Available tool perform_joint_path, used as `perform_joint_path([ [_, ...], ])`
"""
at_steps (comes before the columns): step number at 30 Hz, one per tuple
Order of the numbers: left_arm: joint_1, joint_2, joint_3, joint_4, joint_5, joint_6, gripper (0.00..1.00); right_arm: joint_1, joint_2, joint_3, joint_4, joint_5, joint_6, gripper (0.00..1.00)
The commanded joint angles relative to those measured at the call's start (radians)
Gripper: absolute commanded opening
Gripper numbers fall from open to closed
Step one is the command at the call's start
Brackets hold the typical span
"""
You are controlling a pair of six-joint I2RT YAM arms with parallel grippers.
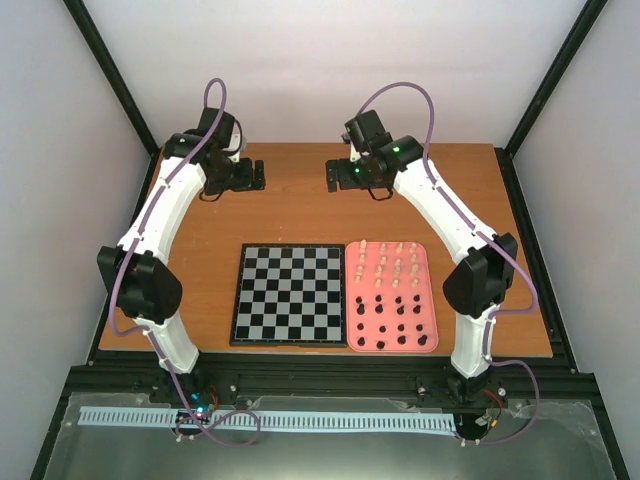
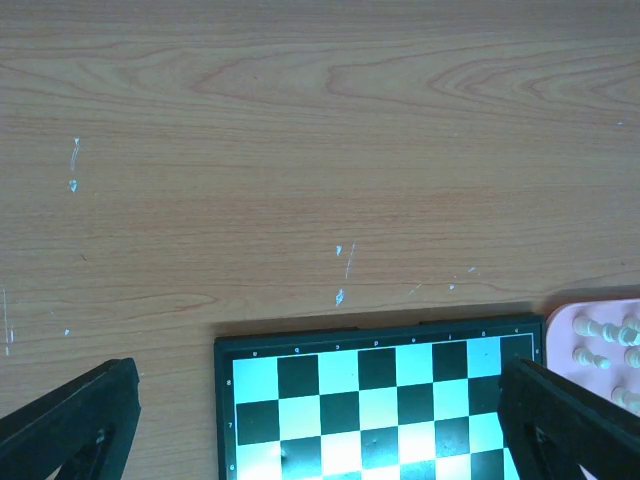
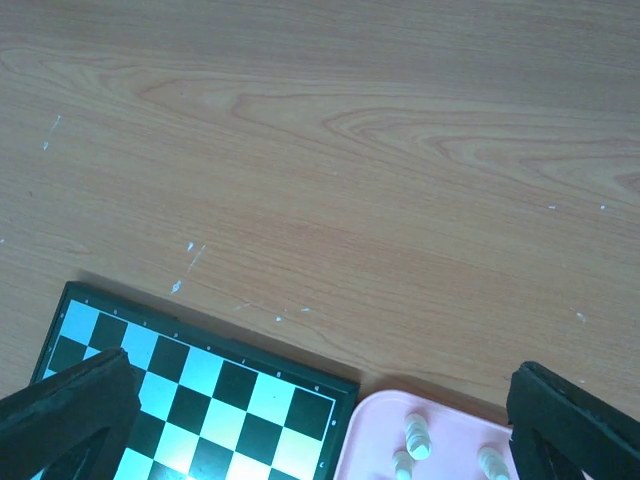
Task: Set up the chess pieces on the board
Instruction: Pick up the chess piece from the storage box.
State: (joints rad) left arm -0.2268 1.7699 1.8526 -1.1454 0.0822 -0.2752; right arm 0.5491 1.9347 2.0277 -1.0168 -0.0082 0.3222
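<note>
The board (image 1: 288,295) lies flat at the table's near middle, with no piece on its squares. Right beside it a pink tray (image 1: 425,262) holds the chess pieces: cream ones (image 1: 385,262) in its far half, black ones (image 1: 395,322) in its near half. My left gripper (image 1: 250,175) hovers open over bare wood beyond the board's far left. My right gripper (image 1: 338,173) faces it, also open and holding nothing. The left wrist view shows the board (image 2: 380,400) between wide-apart fingers (image 2: 70,425). The right wrist view shows the board's corner (image 3: 200,400) and cream pieces (image 3: 417,435).
The pink tray (image 2: 565,325) touches the board's right edge; its corner (image 3: 365,440) also shows in the right wrist view. Bare wooden tabletop (image 1: 300,210) stretches from the board to the far edge. Black frame rails and white walls enclose the table.
</note>
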Motion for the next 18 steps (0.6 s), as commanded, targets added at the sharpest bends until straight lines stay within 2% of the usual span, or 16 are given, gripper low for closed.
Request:
perform_joint_path([
  [1,-0.008,0.005,0.044,-0.006,0.006,0.0,1.0,-0.006,-0.05,-0.013,0.011,0.027,-0.009,1.0],
  [18,-0.008,0.002,0.034,-0.007,0.011,-0.007,1.0,-0.021,-0.069,-0.009,-0.004,0.087,-0.035,1.0],
])
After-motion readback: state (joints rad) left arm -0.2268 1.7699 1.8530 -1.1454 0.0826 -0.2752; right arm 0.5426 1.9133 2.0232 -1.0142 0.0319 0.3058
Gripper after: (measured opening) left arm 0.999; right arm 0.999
